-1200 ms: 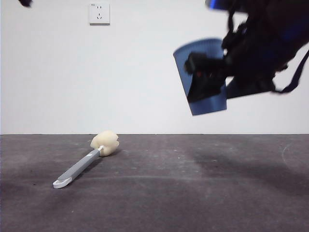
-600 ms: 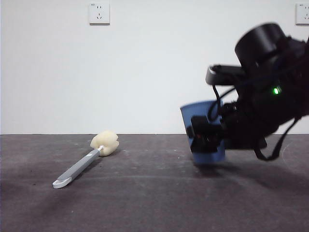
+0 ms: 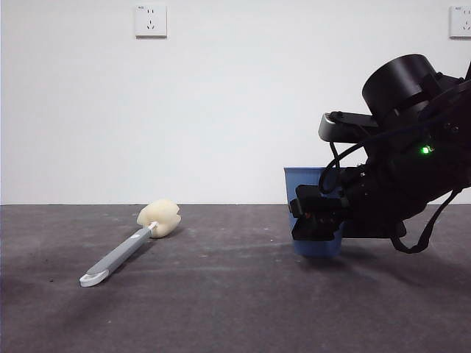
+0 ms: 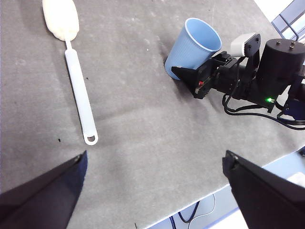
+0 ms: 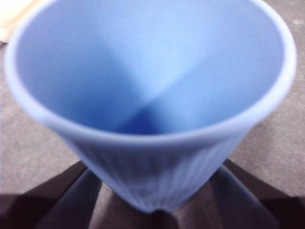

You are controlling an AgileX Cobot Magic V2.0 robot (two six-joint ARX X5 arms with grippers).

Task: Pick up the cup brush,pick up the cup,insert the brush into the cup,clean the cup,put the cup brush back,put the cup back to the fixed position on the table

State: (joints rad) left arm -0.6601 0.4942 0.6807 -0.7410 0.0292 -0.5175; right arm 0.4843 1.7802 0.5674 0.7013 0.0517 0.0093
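The blue ribbed cup (image 3: 305,182) stands upright on the dark grey table (image 3: 221,301) at the right. My right gripper (image 3: 315,222) reaches in from the right, low over the table, with its jaws shut on the cup's lower half. The right wrist view looks down into the empty cup (image 5: 152,95), with a jaw on each side of its base. The cup brush (image 3: 121,256) lies flat on the table at the left, sponge head (image 3: 160,218) toward the wall. The left wrist view shows the brush (image 4: 78,90), the cup (image 4: 195,43) and my right gripper (image 4: 189,79) from high above. My left gripper (image 4: 155,157) is open and empty.
A white wall with a power socket (image 3: 151,20) stands behind the table. The left wrist view shows the table's edge (image 4: 209,188) with cables hanging below it. Bare table lies between brush and cup.
My right gripper has come down with the cup, from tilted in the air to upright on the table. The brush has not moved.
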